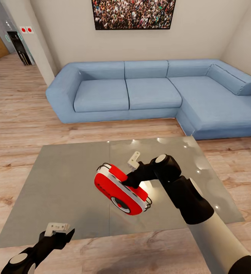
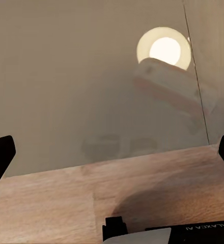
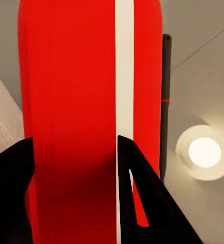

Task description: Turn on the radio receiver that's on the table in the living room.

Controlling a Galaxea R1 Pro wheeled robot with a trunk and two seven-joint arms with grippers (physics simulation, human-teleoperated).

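Observation:
The red radio receiver [image 1: 119,188] with its white band hangs tilted just above the grey table [image 1: 64,182], round dial facing down toward me. My right gripper [image 1: 130,179] is shut on its upper edge. In the right wrist view the radio receiver [image 3: 71,101] sits between the black fingers [image 3: 142,193] of the right gripper [image 3: 74,140], with its thin dark handle [image 3: 166,101] alongside. My left gripper [image 1: 59,233] stands open over the table's front edge, holding nothing; in the left wrist view the left gripper [image 2: 115,152] looks over the table [image 2: 66,91].
A blue L-shaped sofa [image 1: 140,91] runs behind the table, under a crowd picture [image 1: 133,13]. Light wood floor [image 1: 19,114] surrounds the table, and a hallway opens at the far left. A lamp's reflection [image 2: 164,49] glows in the glossy top.

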